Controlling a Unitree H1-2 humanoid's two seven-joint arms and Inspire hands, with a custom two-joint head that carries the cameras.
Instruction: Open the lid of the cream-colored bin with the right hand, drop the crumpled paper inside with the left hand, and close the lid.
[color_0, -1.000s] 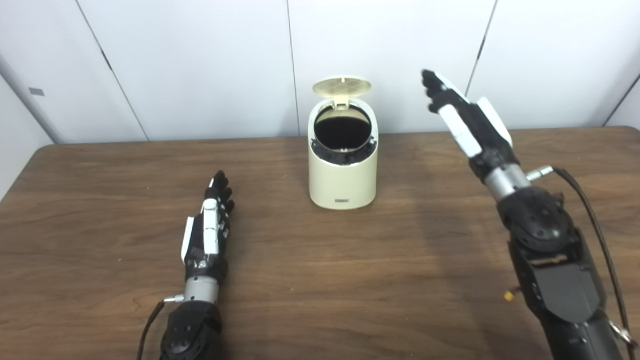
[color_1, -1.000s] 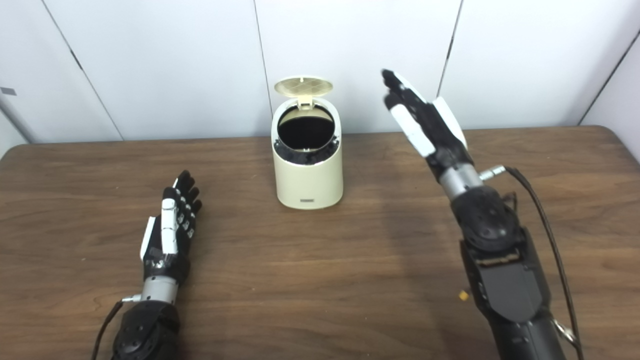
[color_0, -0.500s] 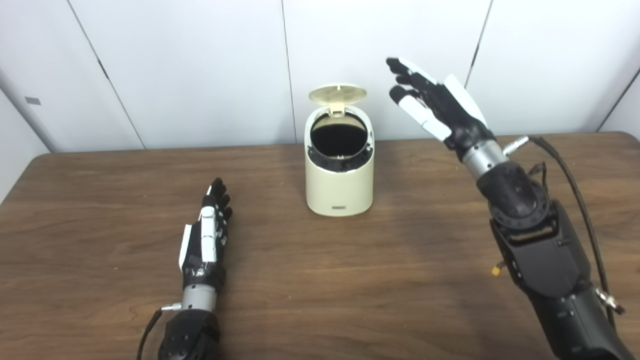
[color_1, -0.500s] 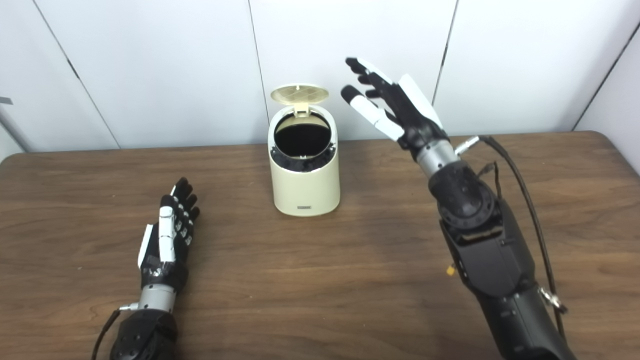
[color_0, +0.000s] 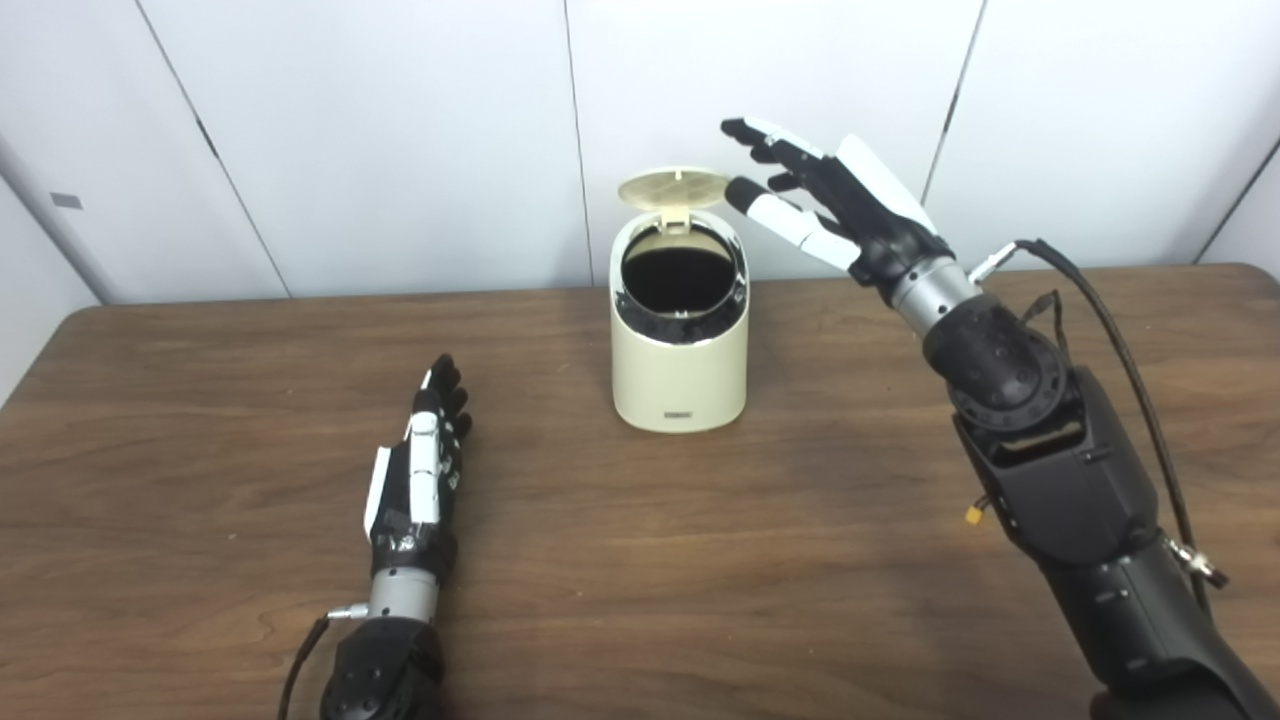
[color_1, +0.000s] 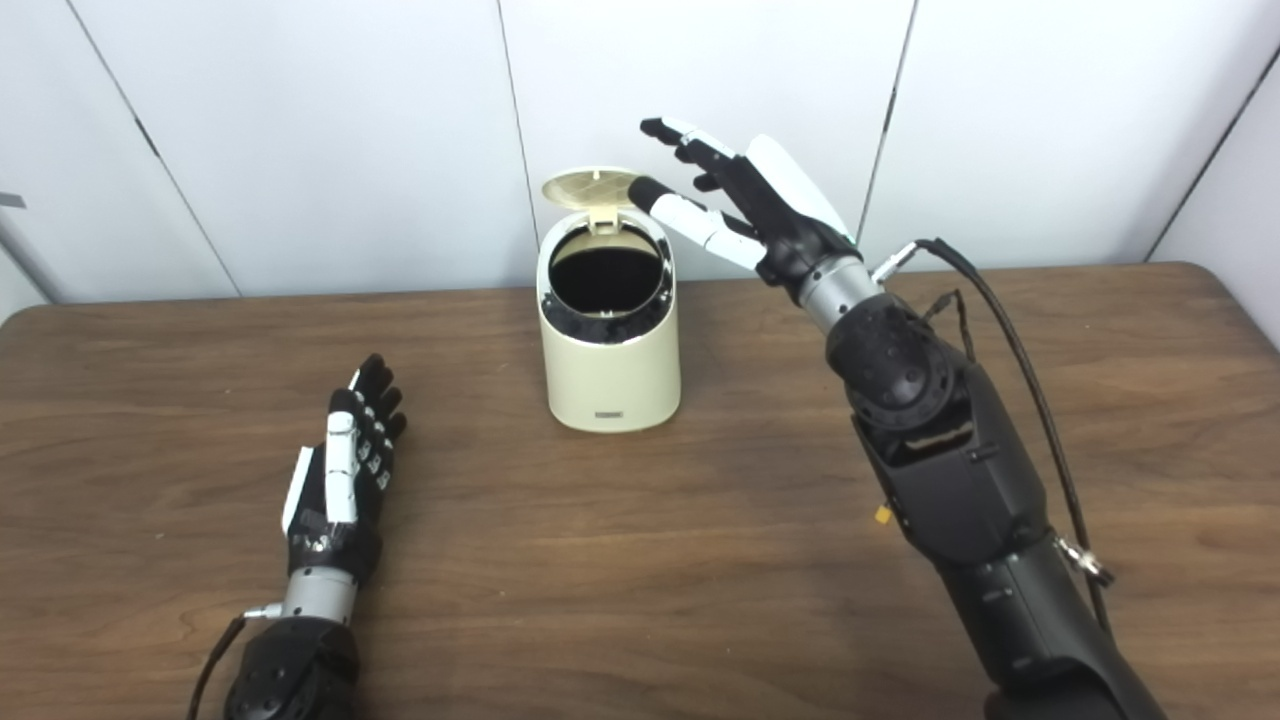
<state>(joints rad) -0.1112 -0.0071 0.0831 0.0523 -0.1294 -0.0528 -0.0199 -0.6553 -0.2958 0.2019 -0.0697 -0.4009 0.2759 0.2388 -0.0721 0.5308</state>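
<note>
From the left eye view, the right hand (color_0: 850, 205) is raised in the air with its fingers (color_0: 775, 155) spread apart and empty, reaching toward the upright lid (color_0: 673, 187) of the cream-colored bin (color_0: 680, 330). The thumb tip sits just beside the lid's edge; whether it touches I cannot tell. The left hand (color_0: 420, 480) rests on edge on the brown wood-grain surface (color_0: 200, 420), fingers stretched straight, close together, holding nothing. The bin stands beyond those fingertips and off to their right, well apart. It is a smooth, rounded cylinder with a sloped top, its round mouth dark inside. A small dark label sits low on its front, too small to read.

From the right eye view, the right hand (color_1: 760, 210) shows the same splayed, empty pose, black with white plates, and its thumb overlaps the lid's (color_1: 592, 187) rim. The lid's underside has a faint grid pattern. The left hand (color_1: 345, 475) rests on edge, thumb up, unloaded. No crumpled paper can be seen; the bin's (color_1: 610, 340) interior is just black.
</note>
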